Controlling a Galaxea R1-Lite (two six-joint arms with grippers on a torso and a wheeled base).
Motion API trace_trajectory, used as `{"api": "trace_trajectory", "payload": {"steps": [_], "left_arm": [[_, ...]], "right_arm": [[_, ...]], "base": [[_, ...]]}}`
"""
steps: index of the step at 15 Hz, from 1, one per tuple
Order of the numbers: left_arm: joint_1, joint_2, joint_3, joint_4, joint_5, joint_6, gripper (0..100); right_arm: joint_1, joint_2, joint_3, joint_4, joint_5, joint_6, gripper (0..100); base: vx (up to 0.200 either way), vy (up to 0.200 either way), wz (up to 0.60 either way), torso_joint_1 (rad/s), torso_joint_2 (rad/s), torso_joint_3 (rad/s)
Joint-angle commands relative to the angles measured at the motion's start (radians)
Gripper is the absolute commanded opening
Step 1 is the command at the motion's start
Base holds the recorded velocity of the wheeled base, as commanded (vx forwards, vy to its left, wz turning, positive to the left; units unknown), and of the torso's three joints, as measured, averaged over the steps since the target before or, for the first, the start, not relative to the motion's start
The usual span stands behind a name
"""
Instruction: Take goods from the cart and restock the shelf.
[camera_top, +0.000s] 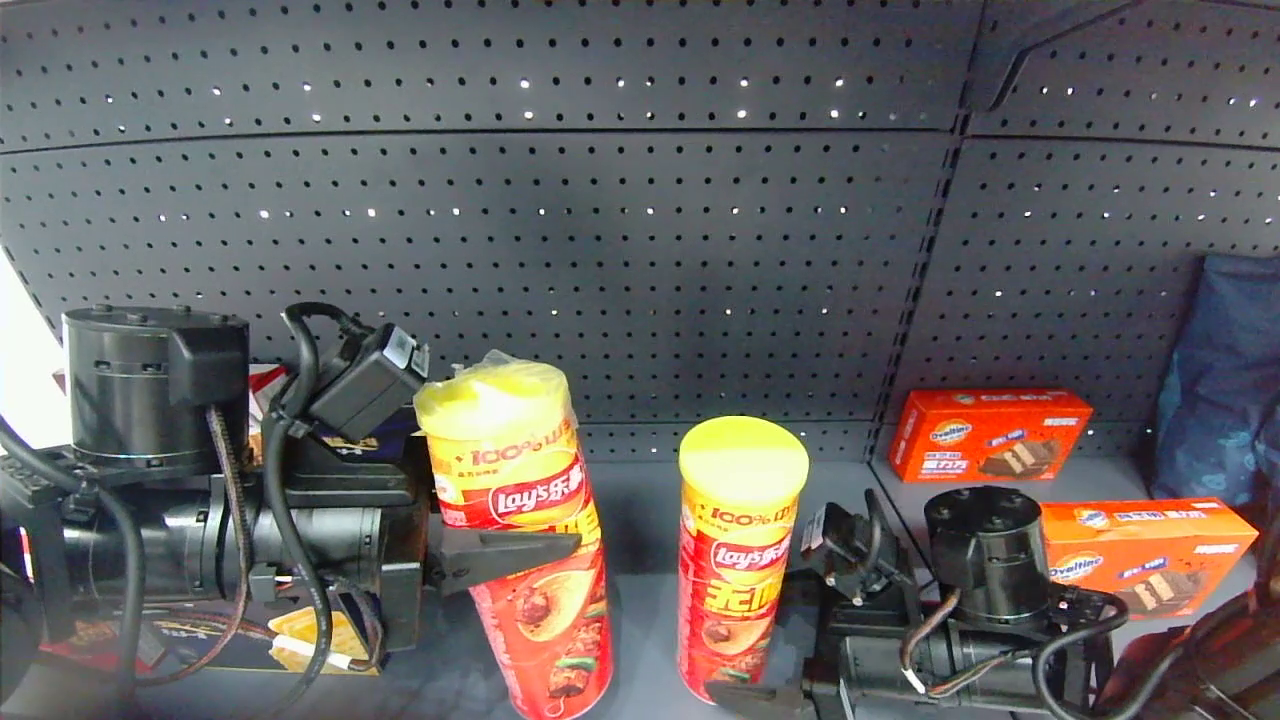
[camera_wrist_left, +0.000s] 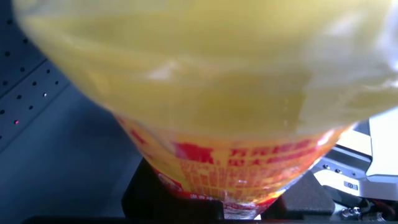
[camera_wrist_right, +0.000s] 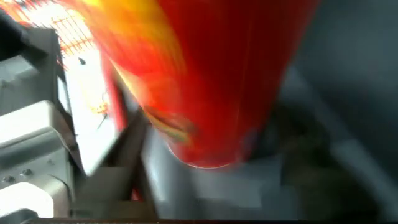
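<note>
A red chip can with a yellow lid (camera_top: 520, 470) leans slightly over the grey shelf (camera_top: 640, 520), left of centre. My left gripper (camera_top: 520, 555) is shut on its middle, one dark finger (camera_top: 500, 555) lying across the front. In the left wrist view, that can's lid and label (camera_wrist_left: 211, 81) loom very close. A second, matching chip can (camera_top: 740, 540) stands upright to its right. My right gripper (camera_top: 760, 690) sits low at this can's base. The right wrist view shows its red body (camera_wrist_right: 230, 81) close up and blurred.
Two orange boxes (camera_top: 985, 435) (camera_top: 1145, 555) lie on the shelf at the right, with a blue bag (camera_top: 1220, 380) behind them. The dark pegboard wall (camera_top: 600, 250) closes the back. Flat packages (camera_top: 300, 640) lie under my left arm.
</note>
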Motion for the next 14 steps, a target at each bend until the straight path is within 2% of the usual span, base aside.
{"api": "trace_trajectory", "payload": {"steps": [1, 6, 9, 10, 11, 14], "left_arm": [[0.0, 0.001, -0.001, -0.001, 0.0, 0.0, 0], [0.0, 0.0, -0.001, 0.0, 0.0, 0.0, 0], [-0.002, 0.0, 0.0, -0.001, 0.0, 0.0, 0], [-0.002, 0.0, -0.001, -0.001, -0.001, 0.0, 0], [-0.002, 0.0, -0.001, -0.001, -0.001, 0.0, 0], [0.0, 0.0, -0.001, -0.003, 0.0, 0.0, 0]], "right_arm": [[0.001, -0.042, 0.024, -0.005, 0.002, 0.0, 100], [0.001, -0.404, 0.191, -0.003, -0.014, -0.001, 100], [0.001, -0.544, 0.228, -0.002, -0.133, -0.001, 100], [-0.004, -0.63, 0.251, 0.007, -0.204, 0.0, 100], [-0.008, -0.662, 0.265, 0.01, -0.222, 0.0, 100], [-0.162, -0.795, 0.355, 0.012, -0.254, 0.0, 100]], "base": [[0.0, 0.0, 0.0, 0.0, 0.0, 0.0], [0.0, 0.0, 0.0, 0.0, 0.0, 0.0], [0.0, 0.0, 0.0, 0.0, 0.0, 0.0], [0.0, 0.0, 0.0, 0.0, 0.0, 0.0], [0.0, 0.0, 0.0, 0.0, 0.0, 0.0], [0.0, 0.0, 0.0, 0.0, 0.0, 0.0]]}}
